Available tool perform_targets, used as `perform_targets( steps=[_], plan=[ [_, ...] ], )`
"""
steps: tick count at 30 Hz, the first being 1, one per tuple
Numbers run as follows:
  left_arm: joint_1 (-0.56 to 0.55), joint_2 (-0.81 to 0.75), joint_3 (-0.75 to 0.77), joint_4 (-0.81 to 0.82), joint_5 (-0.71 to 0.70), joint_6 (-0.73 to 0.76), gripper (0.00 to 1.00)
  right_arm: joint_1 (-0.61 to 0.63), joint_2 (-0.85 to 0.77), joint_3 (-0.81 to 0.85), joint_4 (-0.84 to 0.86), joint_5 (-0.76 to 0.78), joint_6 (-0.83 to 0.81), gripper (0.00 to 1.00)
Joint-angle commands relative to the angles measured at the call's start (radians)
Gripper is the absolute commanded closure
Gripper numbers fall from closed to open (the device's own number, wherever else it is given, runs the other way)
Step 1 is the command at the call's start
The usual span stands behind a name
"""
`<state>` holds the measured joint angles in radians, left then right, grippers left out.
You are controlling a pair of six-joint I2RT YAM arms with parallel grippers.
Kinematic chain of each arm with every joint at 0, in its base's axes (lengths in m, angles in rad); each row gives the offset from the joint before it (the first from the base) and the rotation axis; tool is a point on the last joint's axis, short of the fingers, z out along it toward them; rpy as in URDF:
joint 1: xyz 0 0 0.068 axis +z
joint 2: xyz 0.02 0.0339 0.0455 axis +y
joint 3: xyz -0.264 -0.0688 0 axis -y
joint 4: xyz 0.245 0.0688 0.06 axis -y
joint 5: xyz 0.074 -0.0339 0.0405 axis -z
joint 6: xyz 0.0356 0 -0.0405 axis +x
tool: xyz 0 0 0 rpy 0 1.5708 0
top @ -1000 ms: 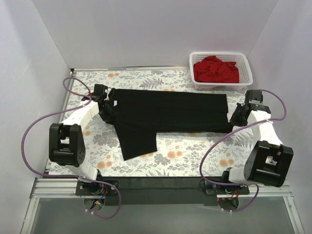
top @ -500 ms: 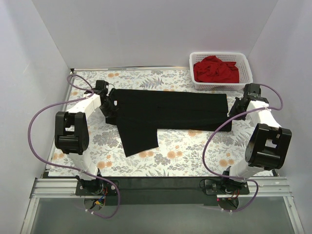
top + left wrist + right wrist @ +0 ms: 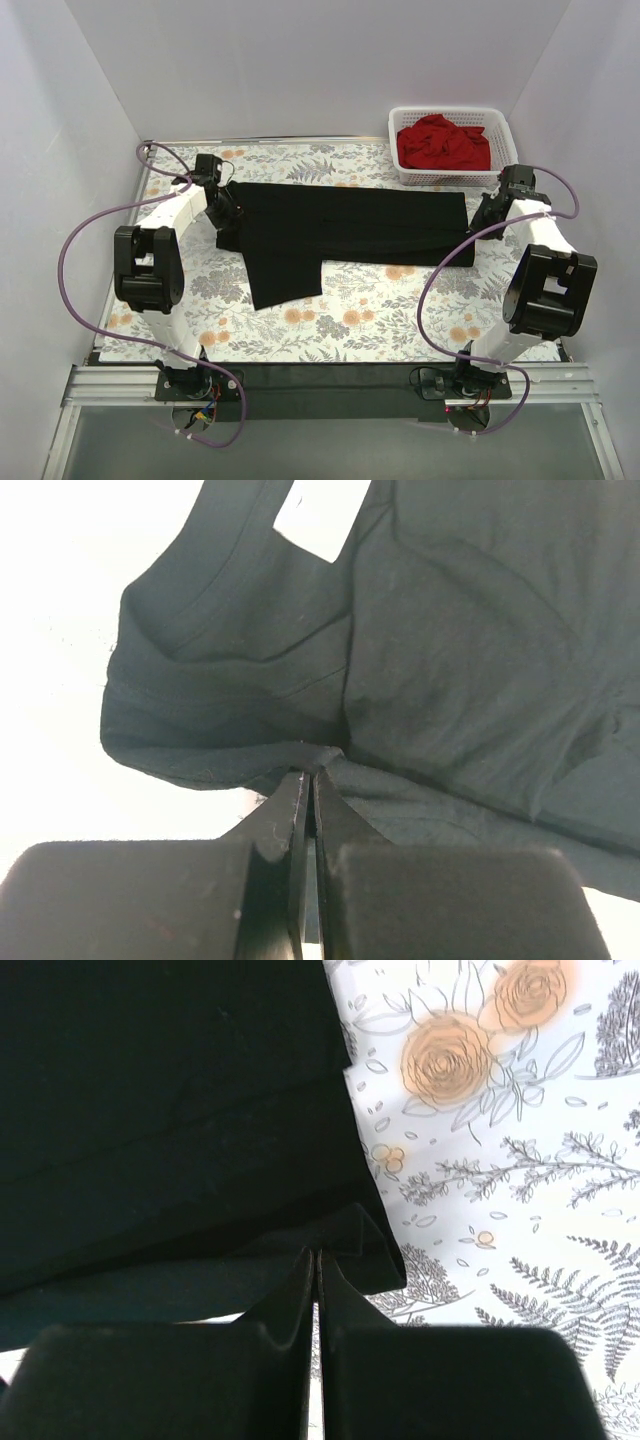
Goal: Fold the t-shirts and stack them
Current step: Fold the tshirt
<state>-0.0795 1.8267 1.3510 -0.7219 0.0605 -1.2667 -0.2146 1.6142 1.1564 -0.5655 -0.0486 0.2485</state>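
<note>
Black shirt (image 3: pixel 340 225) lies stretched left to right across the far half of the worktop (image 3: pixel 400 320), already narrowed into a long band. One flap (image 3: pixel 283 275) sticks out toward the near edge on the left. Left hand (image 3: pixel 218 208) is pinched tight on the neck end, with the fold of cloth right at the tips in the wrist view (image 3: pixel 312 780). Right hand (image 3: pixel 487 222) is pinched the same way on the hem corner (image 3: pixel 314 1260). I read this as mid-fold: the band is tensioned and the next crease is due. Move both hands in step and level so the band stays taut, no skew, and lay it down flat before you let go. The flap needs tucking in, otherwise the stack ends up lumpy. The right pinch only has a thin bit of the corner, so pull gently or it slips. Basket (image 3: pixel 452 180) sits in the far right corner, near the right hand, so watch clearance on any lift there. Red shirt (image 3: pixel 442 143) is bunched inside it, untouched, and comes next. The purple cable (image 3: pixel 440 290) loops over the worktop close to the hem end, a snag risk.
</note>
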Motion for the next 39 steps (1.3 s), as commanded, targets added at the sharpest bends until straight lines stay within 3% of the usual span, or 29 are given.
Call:
perform_targets(
  steps=[1,19,21,24,27,39],
  plan=[
    [0.007,0.013,0.06,-0.011,-0.013,0.015,1.0,0.0,0.016,0.071,0.036,-0.011,0.0,0.99],
    [0.007,0.115,0.076,0.065,-0.045,0.0,1.0,0.0,0.147,0.062,0.118,-0.007,0.011,0.96],
    [0.007,0.121,0.082,0.068,-0.039,0.0,1.0,-0.002,0.154,0.062,0.121,-0.007,0.015,0.92],
    [0.007,0.115,0.079,0.078,-0.036,0.0,0.95,0.001,0.147,0.055,0.119,-0.04,0.024,0.67],
    [0.007,0.099,0.071,0.091,-0.031,0.003,0.93,0.033,0.09,0.04,0.122,-0.059,0.029,0.57],
    [0.004,0.074,0.099,0.078,-0.034,0.024,0.94,0.288,-0.146,-0.061,0.136,-0.077,-0.02,0.52]
  ],
)
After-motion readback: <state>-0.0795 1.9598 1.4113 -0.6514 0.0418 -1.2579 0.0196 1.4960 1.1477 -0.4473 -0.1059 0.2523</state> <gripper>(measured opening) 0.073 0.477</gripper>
